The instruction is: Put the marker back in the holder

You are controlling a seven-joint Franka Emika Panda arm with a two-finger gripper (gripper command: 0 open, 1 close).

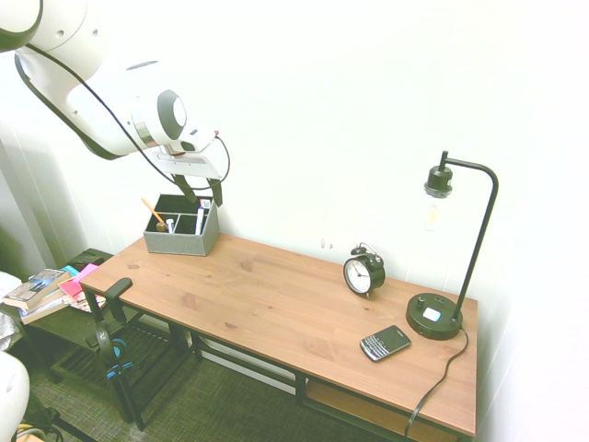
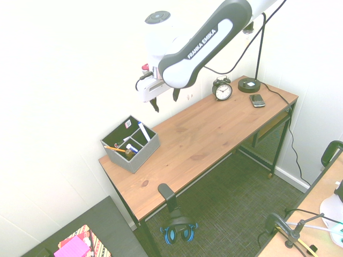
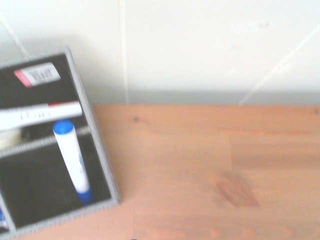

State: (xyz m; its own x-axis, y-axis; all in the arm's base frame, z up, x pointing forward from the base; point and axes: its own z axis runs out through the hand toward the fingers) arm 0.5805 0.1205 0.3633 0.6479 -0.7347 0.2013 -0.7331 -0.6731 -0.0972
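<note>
The white-barrelled, blue-capped marker [image 3: 71,161] stands inside the grey compartmented holder [image 2: 146,151]; the end effector [image 2: 165,98], fingers apart and empty above, need only retreat.

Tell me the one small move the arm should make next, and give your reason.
Probably just lift clear and stop. The white marker with blue cap already leans inside a compartment of the small grey rectangular holder, and the gripper hangs open and empty above it, touching nothing. Nothing of the task seems left, so backing away without brushing the holder looks like the sensible move.
</note>
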